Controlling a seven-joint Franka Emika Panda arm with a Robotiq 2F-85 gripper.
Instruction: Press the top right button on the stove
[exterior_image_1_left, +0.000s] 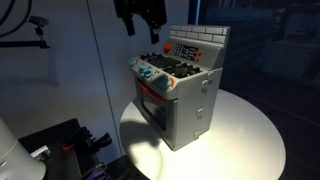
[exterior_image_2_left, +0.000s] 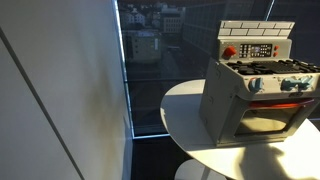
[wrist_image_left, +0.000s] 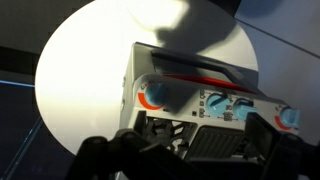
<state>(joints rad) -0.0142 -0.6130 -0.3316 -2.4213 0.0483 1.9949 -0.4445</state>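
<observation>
My hand (exterior_image_1_left: 141, 34) hangs released, fingers spread with nothing between them, above the stove (exterior_image_1_left: 182, 92) and clear of it. The stove stands upright near the middle of the round white bench (exterior_image_1_left: 252, 132) (oven door turned toward the near-left edge), bare rim showing around it

Nothing can be read anywhere: no word, number or brand. The small grey toy stove (exterior_image_1_left: 185, 95) has a dark control panel (exterior_image_2_left: 258, 50) with rows of pale keys, whose markings are too small to make out. In the wrist view, the dark marks beside the blue front knobs (wrist_image_left: 152, 95) are blurred.
</observation>
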